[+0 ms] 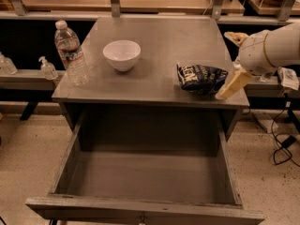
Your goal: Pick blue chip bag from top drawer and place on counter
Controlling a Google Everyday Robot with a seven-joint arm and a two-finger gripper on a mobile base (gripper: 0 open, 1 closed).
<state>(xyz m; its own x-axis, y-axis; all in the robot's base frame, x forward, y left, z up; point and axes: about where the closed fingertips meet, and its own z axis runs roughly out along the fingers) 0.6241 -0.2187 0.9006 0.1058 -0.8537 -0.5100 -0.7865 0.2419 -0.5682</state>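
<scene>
The blue chip bag (201,78) lies on the grey counter (159,46) near its front right corner, lettering up. My gripper (234,60) is just right of the bag, open, with one tan finger (233,84) slanting down by the bag's right end and the other finger (236,37) up behind. It holds nothing. The top drawer (145,177) is pulled fully out below the counter and its inside is bare.
A white bowl (122,54) stands at the counter's middle left. A clear water bottle (71,53) stands at the left edge. A shelf with small pump bottles (47,68) is on the left. Cables (283,144) lie on the floor at right.
</scene>
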